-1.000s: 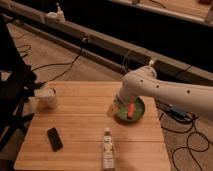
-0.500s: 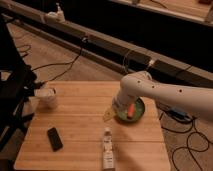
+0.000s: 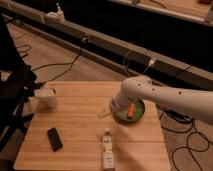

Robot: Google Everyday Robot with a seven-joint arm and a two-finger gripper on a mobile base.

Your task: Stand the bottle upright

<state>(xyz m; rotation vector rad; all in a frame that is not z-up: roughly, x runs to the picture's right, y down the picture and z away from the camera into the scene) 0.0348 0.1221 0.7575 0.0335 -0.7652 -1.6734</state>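
You have the whole job left: the bottle (image 3: pixel 107 150) lies flat, and the gripper (image 3: pixel 103 113) hovers nearby, spread and empty.

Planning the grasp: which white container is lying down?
The bottle, flat near the front edge; the cup stands upright. The gripper is beside the bowl.

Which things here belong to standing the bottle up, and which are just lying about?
Job:
- bottle, lying on its side near the table's front edge
- gripper, open, left of the bowl, away from the bottle

Lying about:
- phone
- cup
- bowl holding an orange item
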